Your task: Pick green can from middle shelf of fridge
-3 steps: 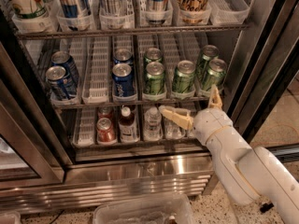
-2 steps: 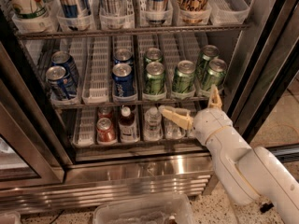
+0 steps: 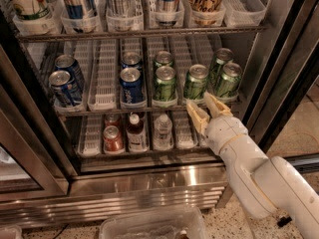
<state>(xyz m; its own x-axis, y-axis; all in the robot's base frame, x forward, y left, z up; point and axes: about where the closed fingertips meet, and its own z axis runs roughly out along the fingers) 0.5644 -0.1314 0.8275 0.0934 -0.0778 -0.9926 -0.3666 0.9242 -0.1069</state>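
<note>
The fridge [image 3: 149, 183] stands open with three racks. On the middle shelf [image 3: 104, 78], white lane trays hold several green cans: two in one lane [image 3: 164, 82], one in front [image 3: 195, 82], and two at the right [image 3: 228, 79]. Blue cans [image 3: 132, 86] stand in the lanes to the left. My gripper [image 3: 204, 106] is open and empty. It is at the front edge of the middle shelf, just below the green can in the second lane from the right, with its fingers [image 3: 197, 116] pointing up and back. It touches no can.
The top rack holds tall cans and cups [image 3: 119, 4]. The bottom rack holds small bottles [image 3: 135, 131] and a red can [image 3: 112, 138]. The dark door frame [image 3: 281, 83] stands close on the right and a glass door [image 3: 20, 148] on the left. A clear plastic bin [image 3: 149, 225] sits on the floor in front.
The gripper has stayed in place and its fingers have partly closed. Its fingers now point up toward the green cans. No can has moved.
</note>
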